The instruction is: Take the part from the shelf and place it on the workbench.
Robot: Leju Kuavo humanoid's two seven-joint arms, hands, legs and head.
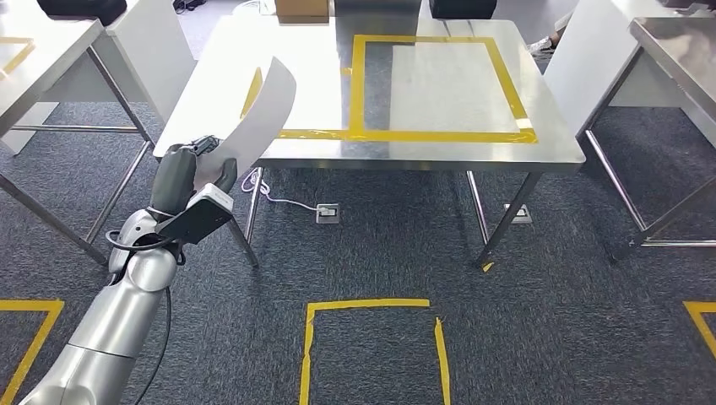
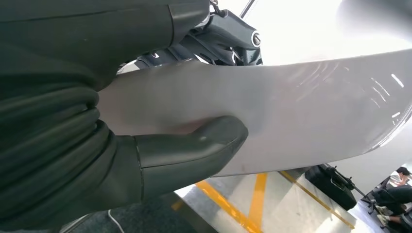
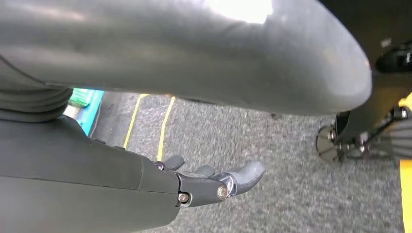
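The part [image 1: 257, 118] is a long, curved white panel. My left hand [image 1: 190, 169] grips its lower end and holds it upright, its top reaching over the near left corner of the steel workbench [image 1: 439, 152]. Close up in the left wrist view, the thumb [image 2: 194, 148] presses on the white part [image 2: 291, 107] with the darker fingers behind it. My right hand [image 3: 204, 182] hangs over the grey carpet, fingers apart and holding nothing.
Yellow tape marks a rectangle [image 1: 439, 84] on the workbench top. More steel tables stand at the left [image 1: 42, 51] and right [image 1: 675, 51]. Yellow tape squares mark the carpet [image 1: 371, 337]. A cable and floor socket [image 1: 328, 213] lie under the workbench.
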